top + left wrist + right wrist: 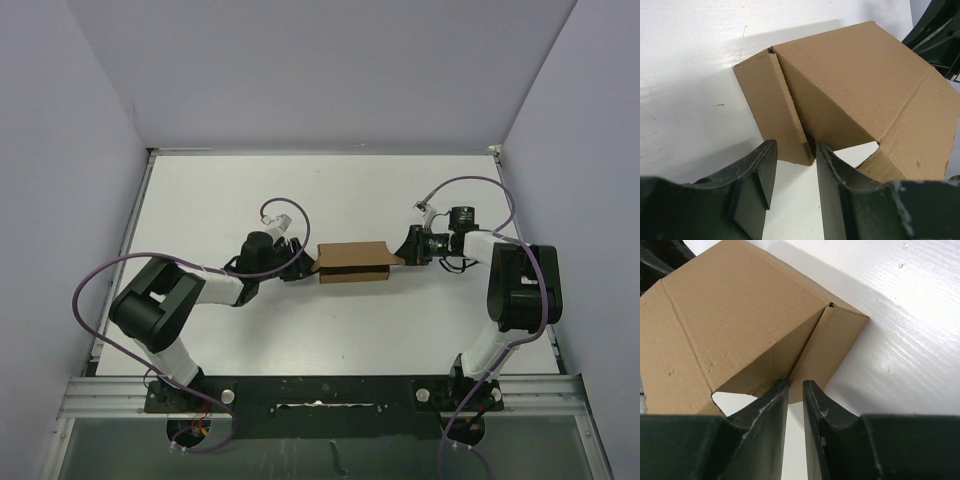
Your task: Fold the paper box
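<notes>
The left gripper [299, 264] was open a little, its fingers on each side of an end flap of the paper box [352, 263]. The brown box sat between both grippers, in the middle of the white table [350, 190]. The right gripper [404, 250] showed a thin gap at the other flap.

No lettering seems readable on the paper box [850, 85].
</notes>
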`<act>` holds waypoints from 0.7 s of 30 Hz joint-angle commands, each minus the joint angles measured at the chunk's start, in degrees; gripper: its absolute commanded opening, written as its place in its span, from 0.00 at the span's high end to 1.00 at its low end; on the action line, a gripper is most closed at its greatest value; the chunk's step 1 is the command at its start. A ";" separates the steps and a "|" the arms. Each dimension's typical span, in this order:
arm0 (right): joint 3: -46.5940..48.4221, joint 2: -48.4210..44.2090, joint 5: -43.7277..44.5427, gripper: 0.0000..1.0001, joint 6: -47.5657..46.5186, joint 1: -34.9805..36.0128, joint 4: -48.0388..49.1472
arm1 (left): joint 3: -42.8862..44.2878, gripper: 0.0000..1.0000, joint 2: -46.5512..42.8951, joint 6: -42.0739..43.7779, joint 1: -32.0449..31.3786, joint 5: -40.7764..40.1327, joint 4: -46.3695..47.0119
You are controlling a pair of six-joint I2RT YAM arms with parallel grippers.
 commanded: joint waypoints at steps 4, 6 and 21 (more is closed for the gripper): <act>2.27 -1.69 1.45 0.79 -2.32 -0.46 -2.01 | 2.19 0.64 -0.80 1.27 0.09 0.46 0.68; 2.56 -2.15 2.18 0.78 -2.82 -0.91 -2.63 | 1.69 0.65 -1.86 1.82 0.16 -0.75 -0.97; 3.36 -3.31 3.54 0.79 -4.11 -1.30 -4.22 | -0.59 0.65 -8.66 4.35 1.46 -4.98 -8.11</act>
